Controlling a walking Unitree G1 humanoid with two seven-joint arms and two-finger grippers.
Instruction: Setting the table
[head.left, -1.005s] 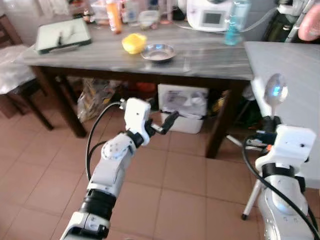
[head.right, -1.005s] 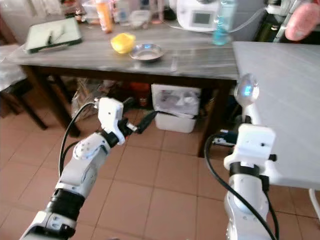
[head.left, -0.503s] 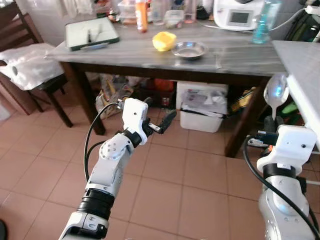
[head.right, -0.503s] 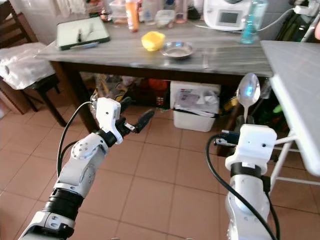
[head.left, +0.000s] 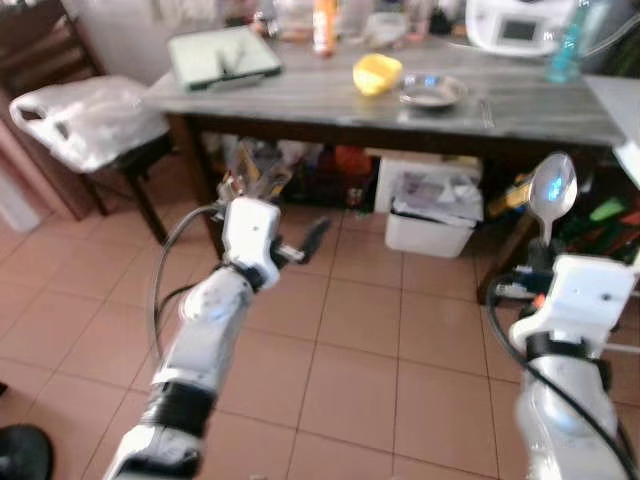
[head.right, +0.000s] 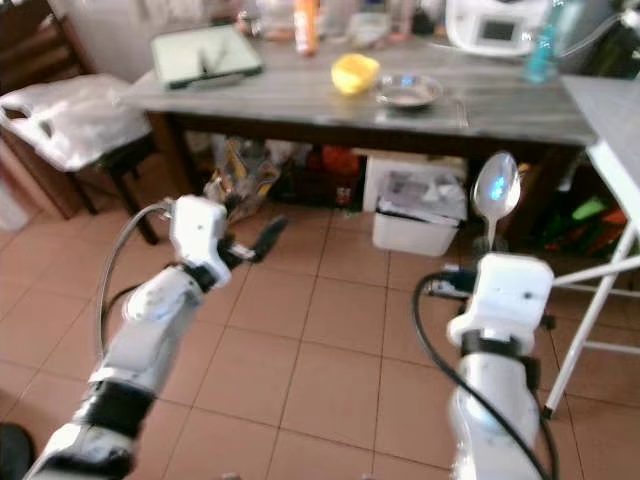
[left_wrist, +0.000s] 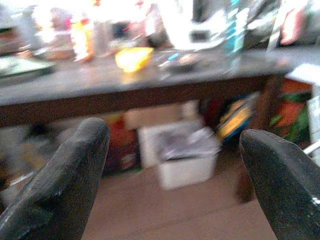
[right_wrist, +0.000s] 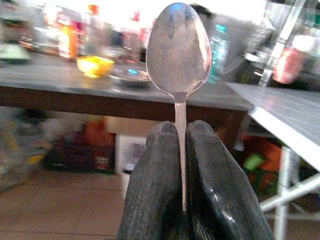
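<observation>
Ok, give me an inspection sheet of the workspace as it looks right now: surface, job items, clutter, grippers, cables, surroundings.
Surface: grey-topped dark wooden table ahead; tiled floor in front.
Job's things: spoon held upright, bowl up; metal dish and yellow bowl on the table.
Clutter: green tray, orange bottle, white appliance, blue bottle on the table.
Grippers: right gripper fingers shut on the spoon handle; left gripper fingers apart, holding nothing, off the table.
Cables: black cable loops along the left arm; another by the right wrist.
Surroundings: white bin under the table; chair with plastic bag left.
</observation>
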